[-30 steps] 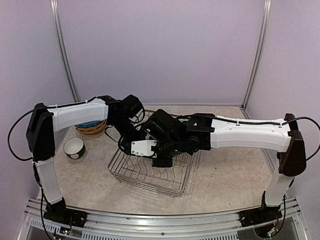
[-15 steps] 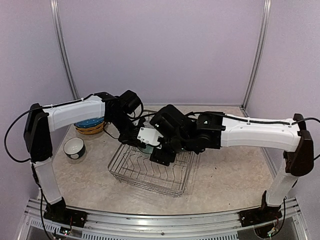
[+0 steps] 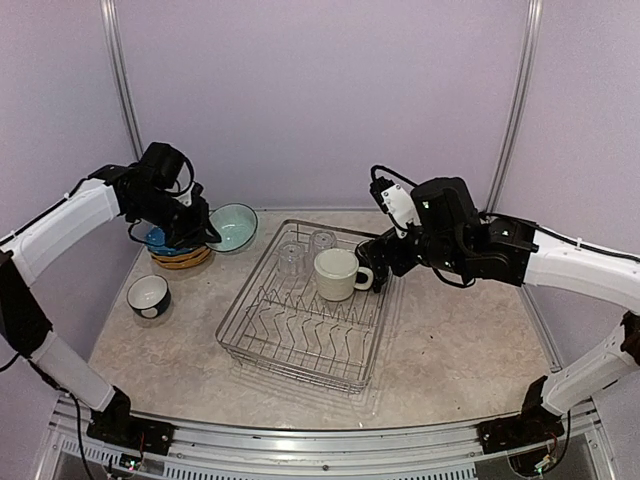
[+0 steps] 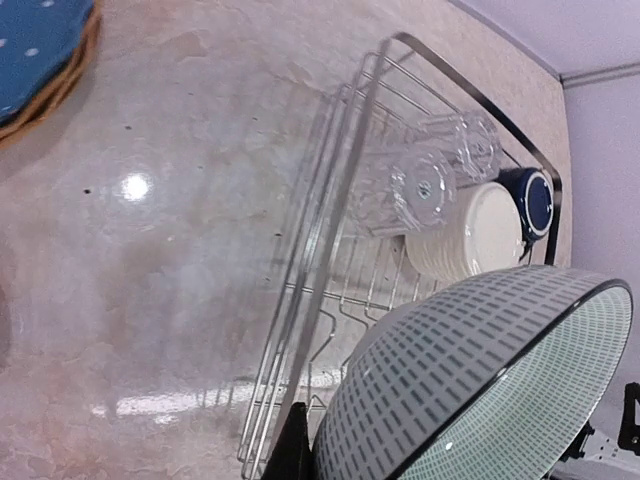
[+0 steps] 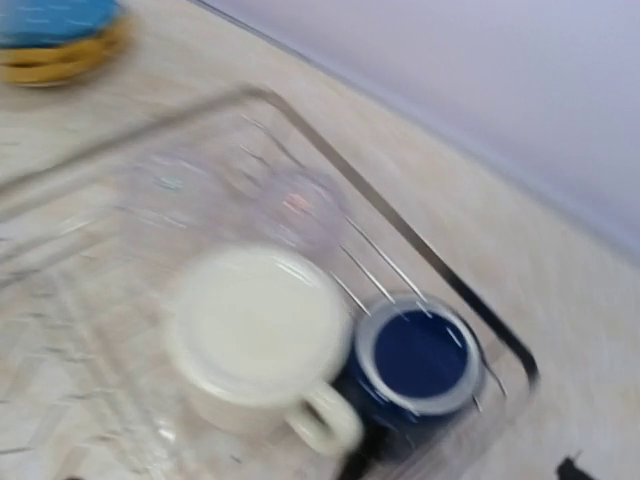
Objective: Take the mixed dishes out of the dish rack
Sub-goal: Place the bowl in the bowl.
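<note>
Lifted off rack (image 3: 300,345), moved left — bowl (image 3: 234,226) in left hand (image 3: 203,234)

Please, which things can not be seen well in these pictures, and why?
Navy mug and tumblers: right wrist view, motion blur.
Left end effector: left wrist view, bowl covers its fingers.
Right end effector: right wrist view, cut by edge.
Plates: left wrist view, cut by edge.

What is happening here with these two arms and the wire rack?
The robot is unloading the dish rack. The left pincer is shut on the teal-and-white bowl, held over the table beside the stacked plates. The right pincer hovers at the rack's far right, by the cream mug and the navy mug. Two glass tumblers also sit in the rack.
</note>
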Robot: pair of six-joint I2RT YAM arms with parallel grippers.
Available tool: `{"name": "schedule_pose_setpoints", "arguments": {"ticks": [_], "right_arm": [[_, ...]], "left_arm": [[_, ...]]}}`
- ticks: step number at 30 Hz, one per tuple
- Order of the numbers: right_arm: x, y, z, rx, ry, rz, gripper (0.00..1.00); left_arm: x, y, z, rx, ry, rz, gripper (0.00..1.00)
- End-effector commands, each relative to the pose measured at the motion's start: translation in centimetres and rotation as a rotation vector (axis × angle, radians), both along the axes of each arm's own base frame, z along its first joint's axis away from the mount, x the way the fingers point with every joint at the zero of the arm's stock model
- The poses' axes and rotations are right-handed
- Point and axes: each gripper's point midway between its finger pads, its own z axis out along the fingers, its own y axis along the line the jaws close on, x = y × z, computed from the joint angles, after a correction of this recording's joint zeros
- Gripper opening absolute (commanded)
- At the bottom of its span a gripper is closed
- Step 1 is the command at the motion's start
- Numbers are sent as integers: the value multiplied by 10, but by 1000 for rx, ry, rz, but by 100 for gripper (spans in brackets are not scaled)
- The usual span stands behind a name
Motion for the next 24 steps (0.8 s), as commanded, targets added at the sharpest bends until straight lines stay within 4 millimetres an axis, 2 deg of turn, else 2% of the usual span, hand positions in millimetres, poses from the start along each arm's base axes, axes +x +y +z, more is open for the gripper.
{"name": "schedule_pose_setpoints", "arguments": {"ticks": [1, 2, 5, 7, 10, 13, 24], "right_arm": [[18, -24, -8, 212, 106, -116, 100], [23, -29, -12, 242, 127, -131, 100], [35, -43, -23, 315, 193, -168, 100], [41, -52, -28, 335, 216, -197, 100], [46, -59, -29, 344, 227, -228, 100], [48, -63, -26, 346, 230, -244, 100], [43, -67, -20, 363, 240, -239, 100]], "left_arm": [[-2, 101, 7, 20, -51, 319, 0], [-7, 123, 8, 29, -61, 390, 0], [-22, 179, -9, 62, -29, 576, 0], [-31, 203, -19, 62, -9, 670, 0], [-38, 227, -40, 65, 27, 770, 0], [-41, 240, -58, 81, 53, 837, 0], [-22, 254, -104, 118, 166, 907, 0]]}}
